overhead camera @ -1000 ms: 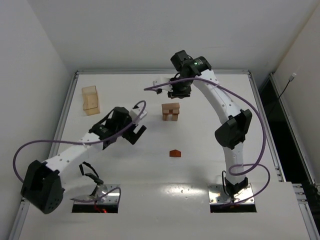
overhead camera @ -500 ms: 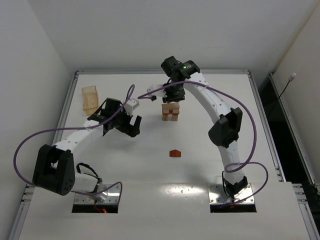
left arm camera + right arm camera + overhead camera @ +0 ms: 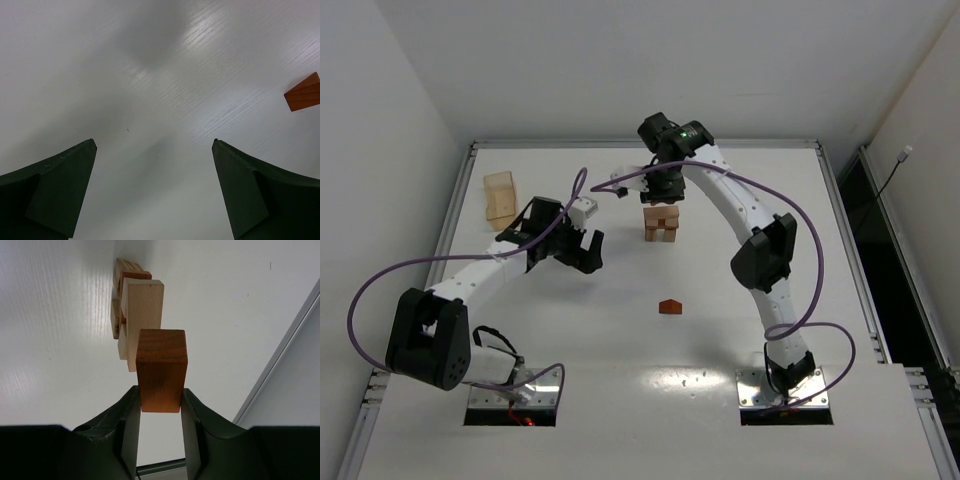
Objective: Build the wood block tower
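R gripper (image 3: 160, 397) clamped on reddish-brown block (image 3: 161, 365), over wood block tower (image 3: 661, 224), which stands on table (image 3: 740, 330) nearer far edge. L gripper (image 3: 154, 145) wide open, empty, beside tower.

There is one narrow stack of pale tan and reddish-brown wooden blocks (image 3: 661, 224), one reddish-brown wooden wedge (image 3: 669, 306), one reddish-brown rectangular wooden block (image 3: 161, 367), one larger pale tan wooden box (image 3: 501, 199) and one white table (image 3: 620, 345). There are two black hands: the left hand (image 3: 154, 145) and the right hand (image 3: 160, 391).

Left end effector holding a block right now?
No: the left end effector stands wide open, nothing in it; the reddish wedge lies off to one side.
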`<action>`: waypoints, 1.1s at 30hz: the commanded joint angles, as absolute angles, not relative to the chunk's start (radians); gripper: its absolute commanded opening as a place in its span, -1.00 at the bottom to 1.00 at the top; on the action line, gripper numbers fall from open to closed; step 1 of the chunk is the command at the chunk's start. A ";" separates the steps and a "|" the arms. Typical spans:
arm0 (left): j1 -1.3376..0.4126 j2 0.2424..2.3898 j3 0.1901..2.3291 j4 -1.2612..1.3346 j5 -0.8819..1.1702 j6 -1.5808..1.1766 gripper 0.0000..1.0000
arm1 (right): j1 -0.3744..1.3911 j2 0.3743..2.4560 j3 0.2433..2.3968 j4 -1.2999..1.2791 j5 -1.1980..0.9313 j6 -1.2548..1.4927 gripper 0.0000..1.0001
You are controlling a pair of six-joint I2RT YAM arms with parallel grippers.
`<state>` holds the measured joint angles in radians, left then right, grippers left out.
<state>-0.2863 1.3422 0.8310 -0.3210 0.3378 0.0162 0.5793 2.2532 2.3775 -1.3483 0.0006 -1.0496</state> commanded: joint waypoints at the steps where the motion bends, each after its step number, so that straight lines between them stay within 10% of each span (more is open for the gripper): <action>1: -0.276 1.335 0.818 -0.293 0.360 0.000 1.00 | 0.590 2.255 2.408 -1.401 0.020 -1.003 -0.96; 33: -0.276 1.344 0.799 -0.275 0.388 -0.028 1.00 | 0.600 2.296 2.410 -1.401 0.040 -0.891 -0.92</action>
